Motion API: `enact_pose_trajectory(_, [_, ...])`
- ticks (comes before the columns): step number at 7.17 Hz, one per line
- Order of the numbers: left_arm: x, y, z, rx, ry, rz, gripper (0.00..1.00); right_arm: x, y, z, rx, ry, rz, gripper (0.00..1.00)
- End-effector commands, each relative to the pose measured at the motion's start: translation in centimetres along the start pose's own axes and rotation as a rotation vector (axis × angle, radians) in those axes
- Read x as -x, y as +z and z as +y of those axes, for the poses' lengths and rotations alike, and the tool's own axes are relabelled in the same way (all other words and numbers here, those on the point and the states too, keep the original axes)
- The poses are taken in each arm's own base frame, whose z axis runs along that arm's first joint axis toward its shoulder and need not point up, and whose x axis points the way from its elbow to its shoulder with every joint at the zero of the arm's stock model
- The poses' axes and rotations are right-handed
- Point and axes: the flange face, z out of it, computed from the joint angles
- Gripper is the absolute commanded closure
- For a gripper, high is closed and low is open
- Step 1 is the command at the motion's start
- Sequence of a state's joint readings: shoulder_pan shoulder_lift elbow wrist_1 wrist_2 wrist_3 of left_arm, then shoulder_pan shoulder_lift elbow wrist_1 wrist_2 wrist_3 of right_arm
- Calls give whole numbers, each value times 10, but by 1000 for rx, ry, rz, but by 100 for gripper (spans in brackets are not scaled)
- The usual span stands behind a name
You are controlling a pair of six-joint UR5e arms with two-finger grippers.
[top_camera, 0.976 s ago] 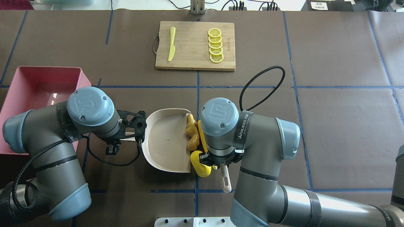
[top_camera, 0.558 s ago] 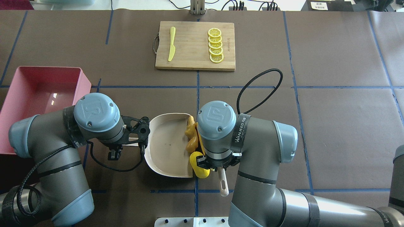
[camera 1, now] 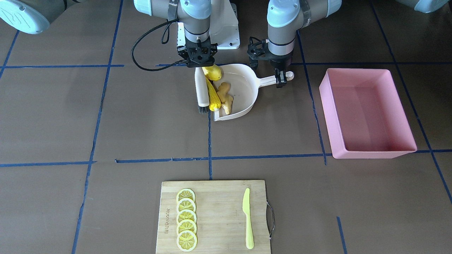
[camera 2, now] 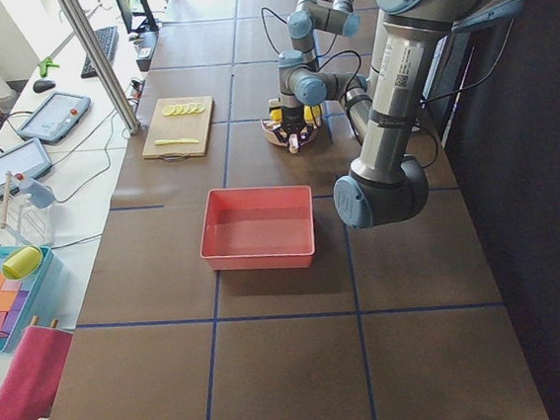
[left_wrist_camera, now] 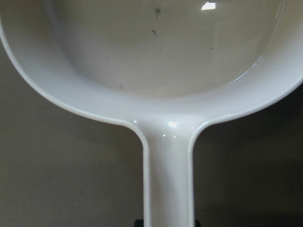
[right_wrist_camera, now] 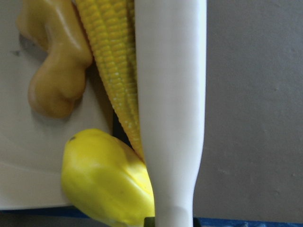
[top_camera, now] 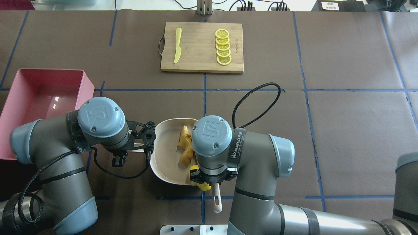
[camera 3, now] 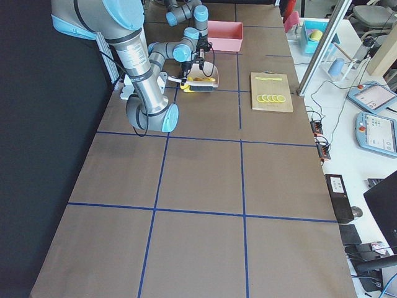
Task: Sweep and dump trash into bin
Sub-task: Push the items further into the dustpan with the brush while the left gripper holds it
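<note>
1. Overhead, the right arm hides the corn cob (right_wrist_camera: pixel 111 71), most of the yellow lump (top_camera: pixel 204 186) and the brush (top_camera: pixel 217 203) head.
2. Left wrist view: the dustpan (left_wrist_camera: pixel 156 61) handle leaves the bottom edge; the left tool (camera 1: pixel 280 77) is perhaps that dark sliver.
3. The bin (top_camera: pixel 49 70) is cropped at the overhead view's left edge.

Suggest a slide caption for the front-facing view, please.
Right pincer's brush crowds corn cob, ginger root, yellow lump into left pincer's dustpan.

The corn cob (right_wrist_camera: pixel 111 71) is yellow with rows of kernels, the oval lump (right_wrist_camera: pixel 106 182) bright yellow, the ginger root (right_wrist_camera: pixel 57 71) glossy tan. The dustpan (left_wrist_camera: pixel 165 61) and brush (right_wrist_camera: pixel 170 94) are cream, the bin (camera 1: pixel 367 113) pink, the table (camera 1: pixel 106 123) brown, crossed by blue lines (camera 1: pixel 152 161).
</note>
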State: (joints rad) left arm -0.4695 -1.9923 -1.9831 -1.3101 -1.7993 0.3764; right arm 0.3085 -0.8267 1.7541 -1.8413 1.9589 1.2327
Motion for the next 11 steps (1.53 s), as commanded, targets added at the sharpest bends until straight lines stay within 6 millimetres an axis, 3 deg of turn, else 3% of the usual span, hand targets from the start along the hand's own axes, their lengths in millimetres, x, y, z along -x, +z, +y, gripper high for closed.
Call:
enact_pose_trajectory(1, [0, -1, -1, -2, 0, -1, 95, 41, -5, -11, -1, 19, -8, 100])
enact_pose_trajectory(3, [1, -1, -2, -2, 0, -1, 95, 67, -1, -22, -17, 44, -58, 100])
enact_pose_trajectory(4, [0, -1, -1, -3, 0, 1, 95, 69, -4, -23, -15, 44, -64, 100])
enact_pose_trajectory(6, [-1, 0, -2, -2, 1, 4, 95, 60, -19, -37, 0, 63, -85, 100])
enact_pose_trajectory(11, [0, 7, -2, -6, 6, 10, 97, 42, -46, -48, -2, 78, -124, 100])
